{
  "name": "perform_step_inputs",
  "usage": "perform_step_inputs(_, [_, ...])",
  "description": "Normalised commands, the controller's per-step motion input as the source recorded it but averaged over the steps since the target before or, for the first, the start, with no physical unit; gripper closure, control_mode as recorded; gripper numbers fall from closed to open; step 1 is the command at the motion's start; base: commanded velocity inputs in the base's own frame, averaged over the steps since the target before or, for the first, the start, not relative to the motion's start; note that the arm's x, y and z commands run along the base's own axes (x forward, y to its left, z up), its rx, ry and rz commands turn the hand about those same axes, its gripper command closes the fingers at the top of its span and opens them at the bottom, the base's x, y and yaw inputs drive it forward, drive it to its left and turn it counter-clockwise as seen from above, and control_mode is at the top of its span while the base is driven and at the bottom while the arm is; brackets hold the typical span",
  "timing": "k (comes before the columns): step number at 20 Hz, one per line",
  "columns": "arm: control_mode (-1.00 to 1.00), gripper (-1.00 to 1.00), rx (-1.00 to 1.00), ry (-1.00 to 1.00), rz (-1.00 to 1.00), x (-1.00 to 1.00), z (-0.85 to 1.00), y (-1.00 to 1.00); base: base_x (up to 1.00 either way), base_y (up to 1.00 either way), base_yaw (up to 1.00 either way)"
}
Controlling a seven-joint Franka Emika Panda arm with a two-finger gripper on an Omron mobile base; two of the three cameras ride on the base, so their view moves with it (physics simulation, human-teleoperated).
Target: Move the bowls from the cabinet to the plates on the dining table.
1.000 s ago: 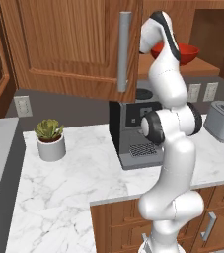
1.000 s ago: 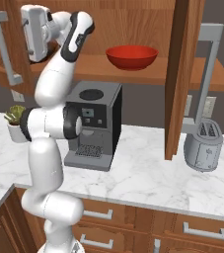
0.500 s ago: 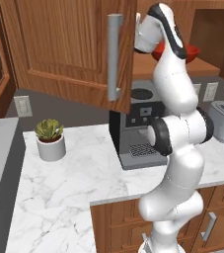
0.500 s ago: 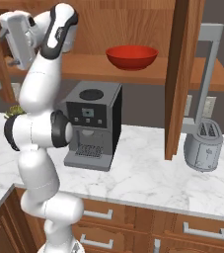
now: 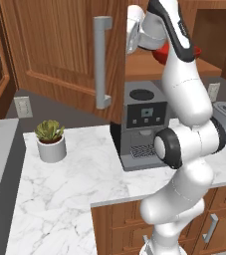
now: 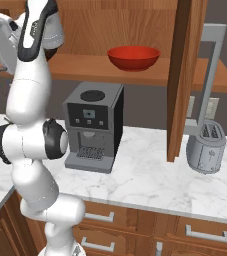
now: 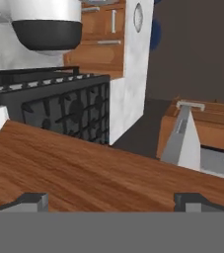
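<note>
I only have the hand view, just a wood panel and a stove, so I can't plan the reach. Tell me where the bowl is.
Observer: A glossy red round bowl sits upright on the brown wooden cabinet's open shelf.
Operator: Give me what's under that shelf.
Observer: A black and grey coffee machine stands on the white marble counter, below and left of the bowl.
Operator: Report the left door.
Observer: The left panelled door, with its long grey bar handle, is swung open.
</note>
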Motion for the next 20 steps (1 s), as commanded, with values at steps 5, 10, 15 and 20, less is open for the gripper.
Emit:
perform_step_inputs(5, [-1.0, -1.0, 0.06, -0.18, -0.08, -0.24, 0.09, 0.36, 0.0, 0.0, 0.0])
perform_step_inputs(10, [-1.0, -1.0, 0.09, -0.19, -0.08, -0.26, 0.11, 0.35, 0.0, 0.0, 0.0])
perform_step_inputs(15, [-1.0, -1.0, 0.08, -0.18, -0.09, -0.23, 0.07, 0.32, 0.0, 0.0, 0.0])
perform_step_inputs(20, [-1.0, -1.0, 0.03, -0.16, -0.15, -0.02, -0.02, 0.2, 0.0, 0.0, 0.0])
